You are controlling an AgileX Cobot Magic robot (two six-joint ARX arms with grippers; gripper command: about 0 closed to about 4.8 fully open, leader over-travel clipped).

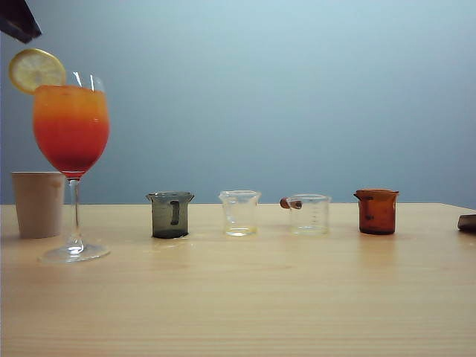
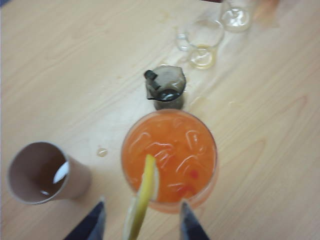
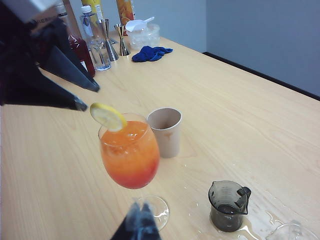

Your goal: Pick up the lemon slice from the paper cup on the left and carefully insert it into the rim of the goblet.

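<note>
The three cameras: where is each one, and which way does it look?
Exterior: low, side-on across the table; left tool only a dark corner.
Left wrist: straight down on goblet, its open tool either side of the lemon slice.
Right wrist: slanting across, right tool low.
All show goblet, lemon slice, paper cup.

front table [image 1: 245, 305] free | row of beakers [image 1: 240, 213] behind | goblet [image 1: 71, 126] beside paper cup [image 1: 38, 203]
</note>
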